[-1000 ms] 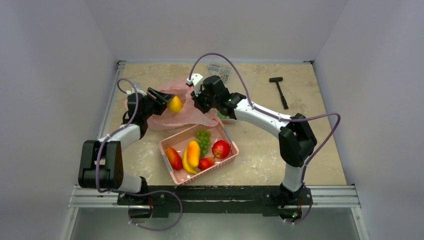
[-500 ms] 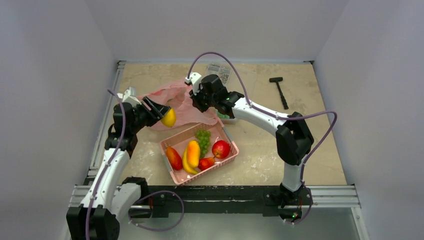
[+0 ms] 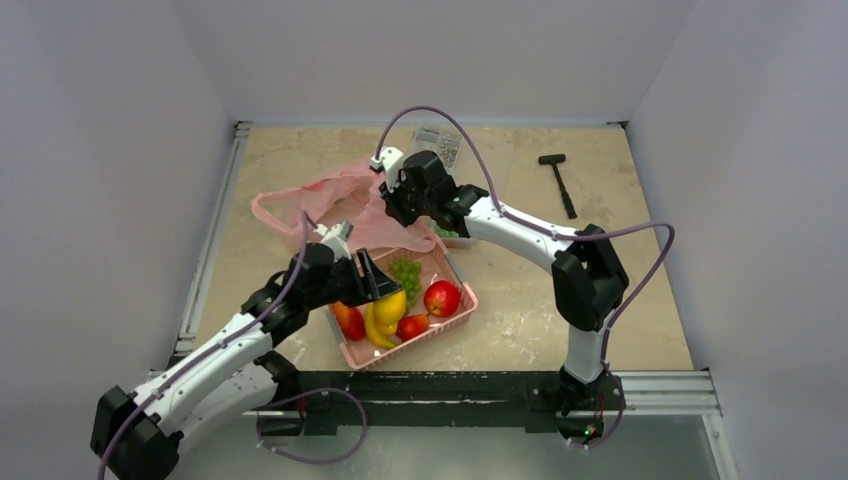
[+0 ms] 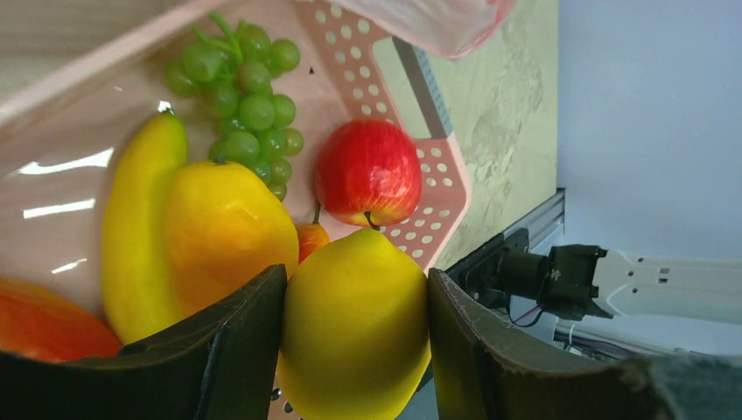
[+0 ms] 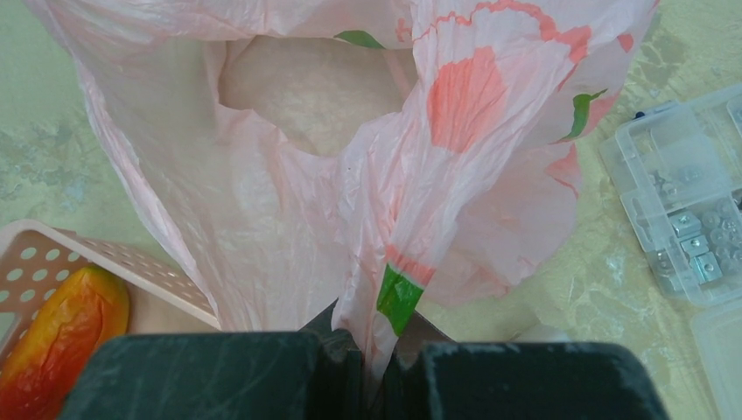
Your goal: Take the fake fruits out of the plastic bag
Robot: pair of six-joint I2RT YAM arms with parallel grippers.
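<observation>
- Top: left jaws clamp the lemon over the near-left part of the basket, above the fruits lying in it. Right jaws pinch the bag just behind the basket, and the rest of it lies slack on the counter. Hammer and parts box sit well apart at the back.
- Left wrist: lemon fills the gap between the fingers, long axis along them. Straight beyond it are mango, banana, apple and grapes. A release would likely land it on the mango or apple. It may roll, but the wall should keep it in.
- Right wrist: jaws narrow, closed on a gathered fold of bag. No fruit visible inside, though folds hide much.
</observation>
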